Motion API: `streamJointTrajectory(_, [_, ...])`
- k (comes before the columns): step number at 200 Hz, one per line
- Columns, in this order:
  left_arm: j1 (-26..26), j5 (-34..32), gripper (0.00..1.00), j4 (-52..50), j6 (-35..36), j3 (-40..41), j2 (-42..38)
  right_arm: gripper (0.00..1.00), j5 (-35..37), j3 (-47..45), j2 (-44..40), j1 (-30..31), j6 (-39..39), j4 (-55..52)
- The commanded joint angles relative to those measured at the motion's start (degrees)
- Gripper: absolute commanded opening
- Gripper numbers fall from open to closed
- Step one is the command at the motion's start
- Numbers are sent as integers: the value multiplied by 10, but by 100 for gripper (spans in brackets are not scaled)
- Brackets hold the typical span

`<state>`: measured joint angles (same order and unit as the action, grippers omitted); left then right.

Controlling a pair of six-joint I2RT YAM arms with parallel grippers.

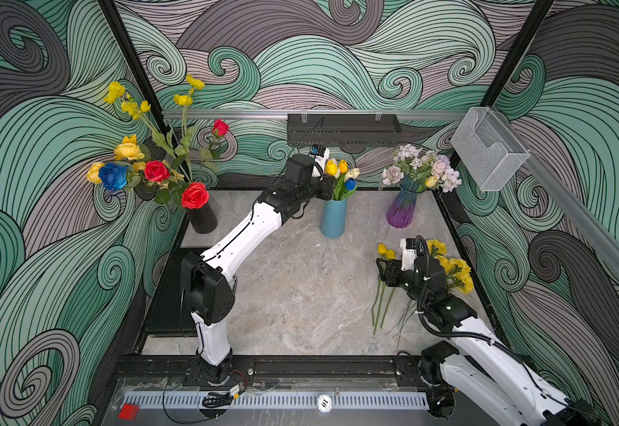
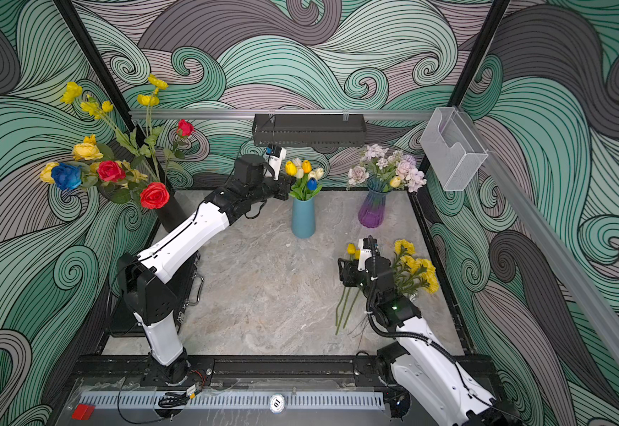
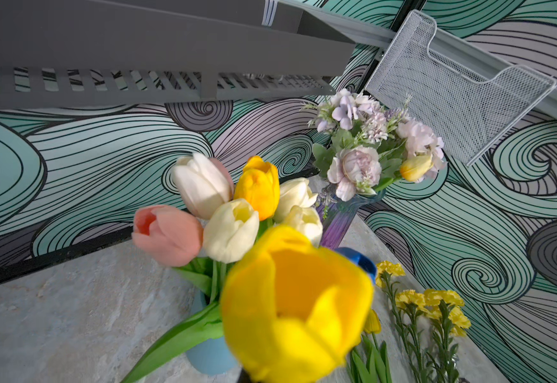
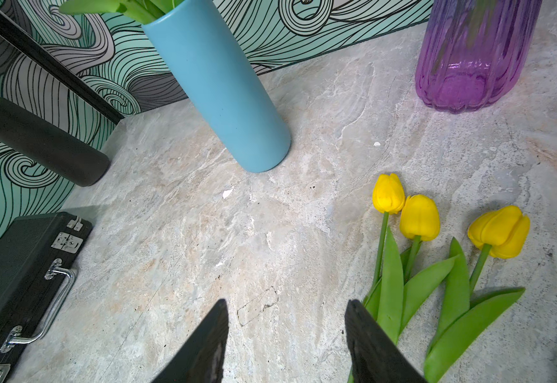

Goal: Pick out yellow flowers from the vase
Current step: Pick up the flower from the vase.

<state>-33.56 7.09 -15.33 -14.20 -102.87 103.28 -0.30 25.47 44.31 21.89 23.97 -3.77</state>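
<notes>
1. Three yellow tulips [image 4: 420, 217] lie on the table [image 4: 187, 232] beside my right gripper [image 4: 287, 303], its jaws spread and empty.
2. My left gripper [image 1: 328, 186] is pressed together at the blue vase [image 1: 334, 217]; another yellow tulip [image 3: 297, 298] fills its wrist view.

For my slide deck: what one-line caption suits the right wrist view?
Open right gripper hovers beside three yellow tulips lying on grey marble tabletop.

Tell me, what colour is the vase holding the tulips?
The vase is plain light blue, seen best in the right wrist view.
</notes>
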Motion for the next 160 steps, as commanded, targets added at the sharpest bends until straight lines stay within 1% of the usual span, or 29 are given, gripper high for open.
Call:
streamJointTrajectory(1, [-10,23,4,-8,-8,22,-33,57,8,17,-3,-3,-9,6])
streamJointTrajectory(44, [-12,16,4,14,-10,65,-72,57,5,22,5,-3,-8,8])
streamJointTrajectory(66, [-11,-1,4,11,-3,60,-62,57,4,25,7,-3,-7,11])
streamJointTrajectory(101, [-10,-28,4,-13,6,24,-32,57,0,29,12,-3,-5,12])
streamJointTrajectory(126, [-10,-45,4,3,15,-3,-8,57,0,29,15,-3,-5,16])
streamJointTrajectory(144, [-10,-46,4,-2,27,-38,20,57,-3,32,19,-3,-6,17])
streamJointTrajectory(160, [-10,-45,4,-34,31,-84,43,57,-3,34,22,-3,-7,17])
